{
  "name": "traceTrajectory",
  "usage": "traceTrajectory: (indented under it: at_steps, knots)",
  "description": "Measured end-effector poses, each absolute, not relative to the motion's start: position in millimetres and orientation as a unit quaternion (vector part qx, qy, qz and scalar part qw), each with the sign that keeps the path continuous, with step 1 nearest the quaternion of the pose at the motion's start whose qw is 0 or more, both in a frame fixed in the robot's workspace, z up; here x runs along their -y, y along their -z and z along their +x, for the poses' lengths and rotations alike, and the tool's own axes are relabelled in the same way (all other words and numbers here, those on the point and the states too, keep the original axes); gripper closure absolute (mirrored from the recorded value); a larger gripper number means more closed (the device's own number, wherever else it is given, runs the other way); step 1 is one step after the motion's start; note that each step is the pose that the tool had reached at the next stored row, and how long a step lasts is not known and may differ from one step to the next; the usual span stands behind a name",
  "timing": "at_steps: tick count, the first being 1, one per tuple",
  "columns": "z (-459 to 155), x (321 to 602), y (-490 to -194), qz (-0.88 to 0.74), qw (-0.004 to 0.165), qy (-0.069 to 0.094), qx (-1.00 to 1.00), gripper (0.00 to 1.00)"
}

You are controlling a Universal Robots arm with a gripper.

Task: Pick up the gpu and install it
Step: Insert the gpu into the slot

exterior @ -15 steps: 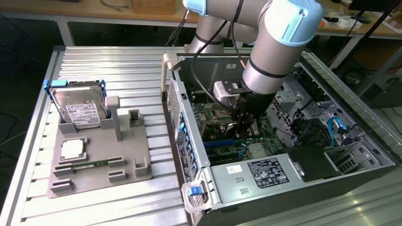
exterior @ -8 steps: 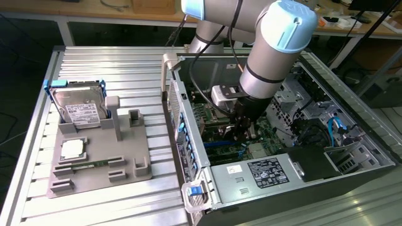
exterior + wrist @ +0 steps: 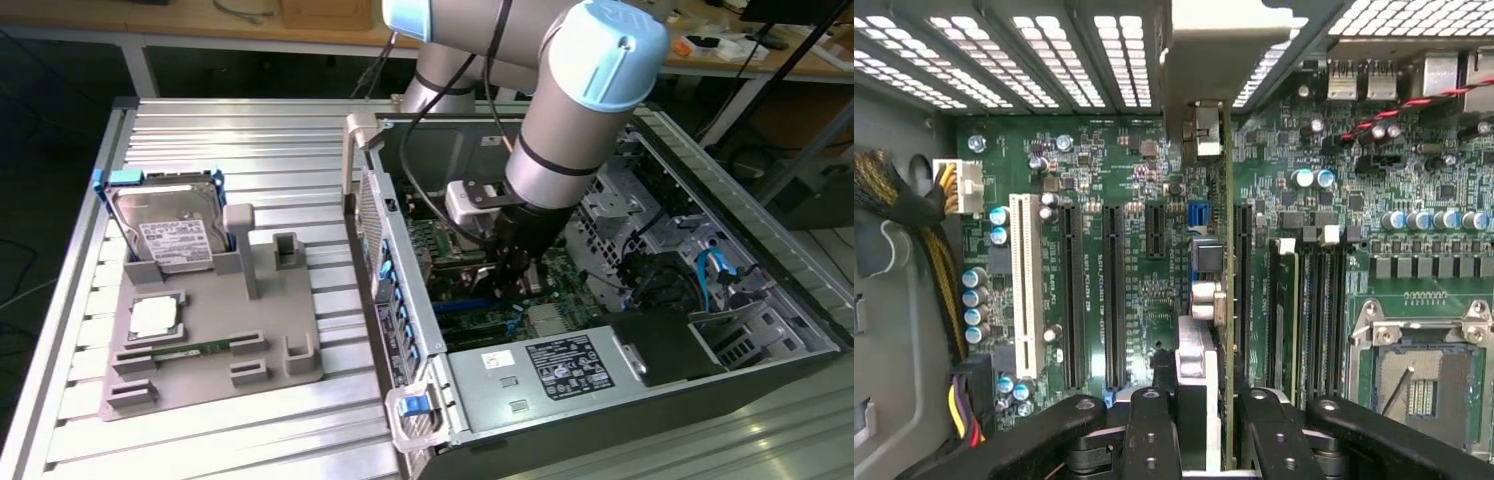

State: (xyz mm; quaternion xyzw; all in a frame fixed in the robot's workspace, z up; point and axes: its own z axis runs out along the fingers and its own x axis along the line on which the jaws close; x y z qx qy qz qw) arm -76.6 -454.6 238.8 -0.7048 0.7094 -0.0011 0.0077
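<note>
Closest in the wrist view, the gripper [image 3: 1211, 440] is seen with its black fingers [image 3: 1152, 435] drawn in narrowly, clamped on the two faces of the gpu [image 3: 1226, 250]. The card is held edge-on, so that it is presented as a thin upright line between the fingers, with a silvery block on one face just past the fingertips. Its long axis is directed straight away from the gripper, parallel to the long black expansion slots [image 3: 1116, 300] of the green motherboard [image 3: 1144, 150] beneath it. The card is lined up just beside one such slot [image 3: 1242, 290]; whether its edge is seated there cannot be told. A white slot [image 3: 1026, 290] and the memory slots [image 3: 1314, 310] are passed on either side. At the far end, the card's metal bracket [image 3: 1204, 70] is pointed at the perforated rear wall [image 3: 1054, 40] of the case. In the exterior view, the arm [image 3: 587, 110] is lowered into the open case [image 3: 601, 425], the gripper [image 3: 514, 275] being low over the board at mid-case. Farther off, to the exterior view's left, a hard drive [image 3: 167, 235] is stood in a grey fixture [image 3: 214, 350] on the ribbed table [image 3: 240, 140].
</note>
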Motion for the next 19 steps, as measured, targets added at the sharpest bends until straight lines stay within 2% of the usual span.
traceTrajectory:
  at_steps: [19]
  knots:
    - [-89, 457, -238, -0.705, 0.008, 0.002, -0.709, 0.71]
